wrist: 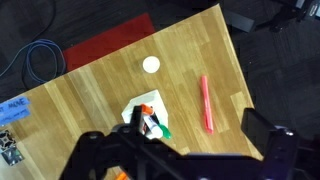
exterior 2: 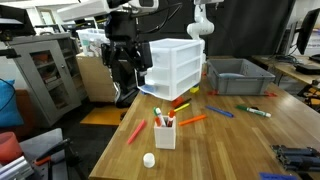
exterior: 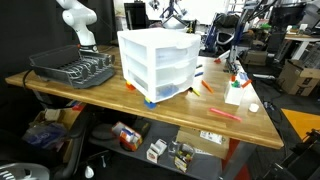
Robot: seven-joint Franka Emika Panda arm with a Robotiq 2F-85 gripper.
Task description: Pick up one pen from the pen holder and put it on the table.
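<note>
The pen holder (exterior 2: 165, 133) is a small white box with several coloured pens sticking up, standing near the table's end; it also shows in the other exterior view (exterior: 236, 92) and in the wrist view (wrist: 140, 115). The light wooden table (exterior 2: 240, 135) carries it. My gripper (exterior 2: 128, 92) is open and empty, hanging well above the table's end, apart from the holder. In the wrist view the jaws (wrist: 180, 150) spread wide, with the holder just inside the left finger and far below.
A large white three-drawer unit (exterior 2: 178, 68) stands mid-table, with a grey bin (exterior 2: 240, 78) and a dish rack (exterior: 75, 68) beyond it. A red pen (wrist: 206, 102) and a small white round object (wrist: 151, 64) lie near the holder. Loose pens (exterior 2: 220, 112) lie around.
</note>
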